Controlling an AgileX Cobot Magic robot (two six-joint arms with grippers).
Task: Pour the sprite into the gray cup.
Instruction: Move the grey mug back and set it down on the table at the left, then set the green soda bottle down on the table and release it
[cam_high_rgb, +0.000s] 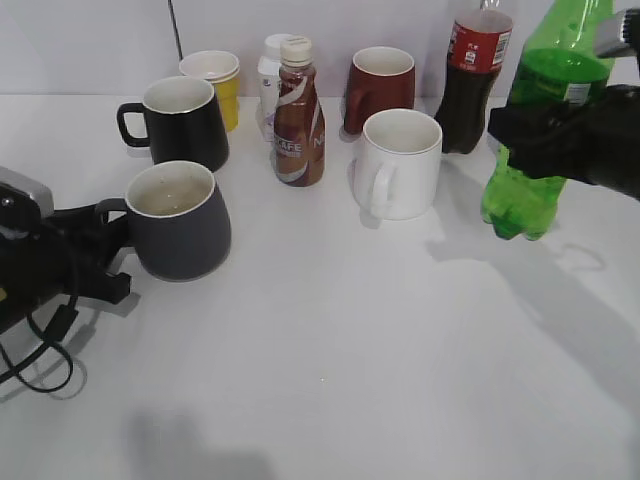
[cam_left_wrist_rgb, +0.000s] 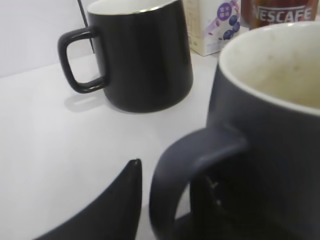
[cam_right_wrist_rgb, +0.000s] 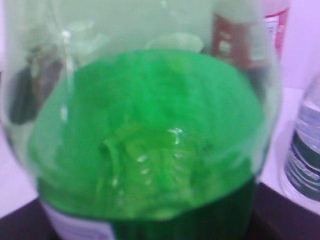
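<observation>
Carrying the sprite (cam_high_rgb: 545, 120) clamped in the right gripper (cam_high_rgb: 560, 135); next, set it down on the table and let go, while the left gripper (cam_high_rgb: 100, 245) straddles the gray cup's handle.

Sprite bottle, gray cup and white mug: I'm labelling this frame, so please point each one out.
Sprite bottle (cam_high_rgb: 520, 200): exterior view, on its green lower body.
Gray cup (cam_high_rgb: 185, 235): exterior view, on its dark rounded belly.
White mug (cam_high_rgb: 405, 170): exterior view, on its outer wall.
</observation>
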